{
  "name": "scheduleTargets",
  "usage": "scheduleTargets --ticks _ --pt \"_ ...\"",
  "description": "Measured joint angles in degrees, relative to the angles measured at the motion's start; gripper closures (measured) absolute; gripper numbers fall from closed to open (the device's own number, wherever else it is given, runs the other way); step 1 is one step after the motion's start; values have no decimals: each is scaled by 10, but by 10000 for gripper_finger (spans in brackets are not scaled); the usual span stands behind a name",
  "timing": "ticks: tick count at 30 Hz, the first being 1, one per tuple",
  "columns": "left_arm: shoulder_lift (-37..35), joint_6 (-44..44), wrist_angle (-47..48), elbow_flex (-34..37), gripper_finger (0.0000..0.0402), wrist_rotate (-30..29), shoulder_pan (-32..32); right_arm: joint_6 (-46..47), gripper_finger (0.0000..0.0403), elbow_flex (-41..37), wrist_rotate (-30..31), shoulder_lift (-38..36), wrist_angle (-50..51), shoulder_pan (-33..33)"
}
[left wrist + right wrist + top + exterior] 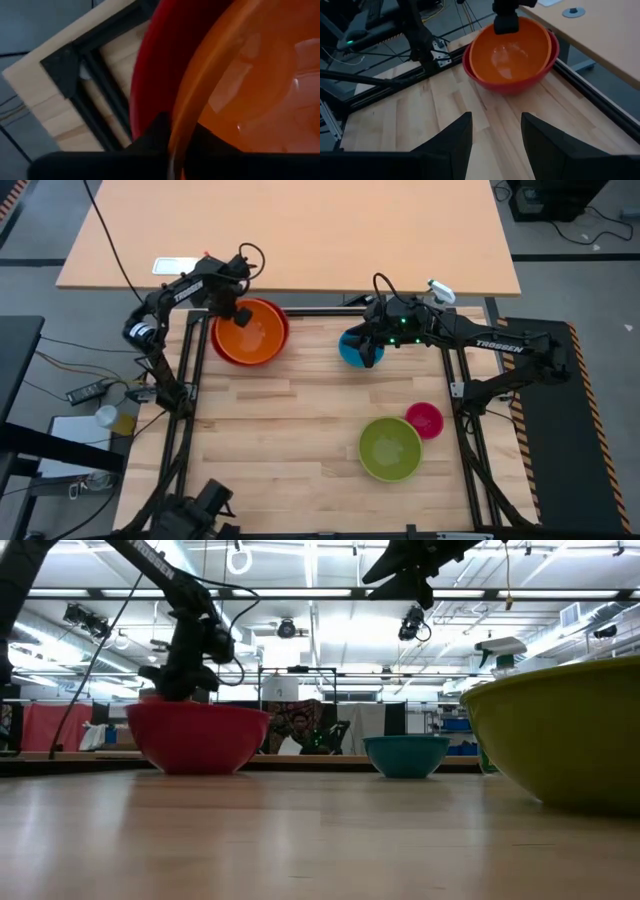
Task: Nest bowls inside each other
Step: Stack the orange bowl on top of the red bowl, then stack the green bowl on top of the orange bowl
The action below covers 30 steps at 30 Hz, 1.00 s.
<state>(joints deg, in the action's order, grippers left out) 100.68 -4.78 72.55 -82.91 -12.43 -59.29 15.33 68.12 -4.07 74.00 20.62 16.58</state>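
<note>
An orange bowl (252, 335) sits inside the larger red bowl (512, 89) at the table's far left. My left gripper (238, 308) points down over the orange bowl's far rim, shut on it. The blue bowl (350, 350) stands on its base at the far middle, and my right gripper (368, 348) hangs above it, open, with nothing between its fingers (495, 135). The lime green bowl (390, 448) and the small pink bowl (425, 421) rest upright on the table at the near right. My left gripper straddles the orange bowl's rim (176, 131) at its far side, one finger inside the bowl and one outside, between it and the red bowl's wall (152, 70). The fingers come from above, pointing down. The orange bowl is tilted in the red bowl.
A black frame rail (320, 311) runs along the table's far edge, with more rails at both sides. Beyond it stands a light wooden desk (300, 230). A white spray head (440, 292) shows past the far right corner. Bare wood lies in the table's middle and near left.
</note>
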Motion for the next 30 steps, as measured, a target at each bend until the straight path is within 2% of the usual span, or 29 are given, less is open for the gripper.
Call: scheduleTargets --ticks 8,13,21,23,27,30 --pt "0 9 -3 0 204 -16 19 0 227 0 0 0 0 0" --pt "-10 11 -1 0 147 -25 18 0 227 0 0 0 0 0" --pt "-68 16 -10 0 137 -29 32 1 227 0 -20 0 8 0" --pt "-94 23 -30 0 137 -4 52 1 227 0 -44 0 33 1" --pt "-137 30 -74 0 137 62 138 -11 227 0 -72 0 141 2" --pt "-150 23 -107 0 137 68 234 -40 227 0 -94 0 224 -3"
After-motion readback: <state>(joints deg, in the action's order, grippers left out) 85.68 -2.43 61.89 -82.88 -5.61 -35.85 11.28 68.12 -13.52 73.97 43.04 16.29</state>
